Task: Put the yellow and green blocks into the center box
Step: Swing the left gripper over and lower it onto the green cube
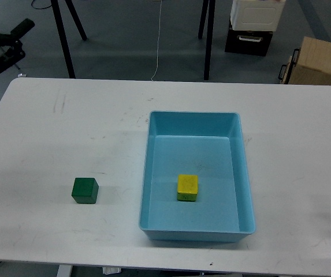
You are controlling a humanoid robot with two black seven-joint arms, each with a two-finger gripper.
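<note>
The yellow block point(188, 187) sits inside the blue tray point(196, 234) at lower center, the green block point(85, 190) on the white table point(67, 127) lower left, both grippers' states impossible to tell.

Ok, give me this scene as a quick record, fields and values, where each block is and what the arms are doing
yellow block: inside the blue tray, on its floor, toward the near side
green block: on the white table, left of the tray, apart from it
blue tray: on the table, right of centre, holds only the yellow block
white table: faint scuff marks
left end effector: raised at the far left, beyond the table edge, holding nothing; open or shut unclear
right end effector: only a dark sliver at the right edge
task left: green block still outside the tray
</note>
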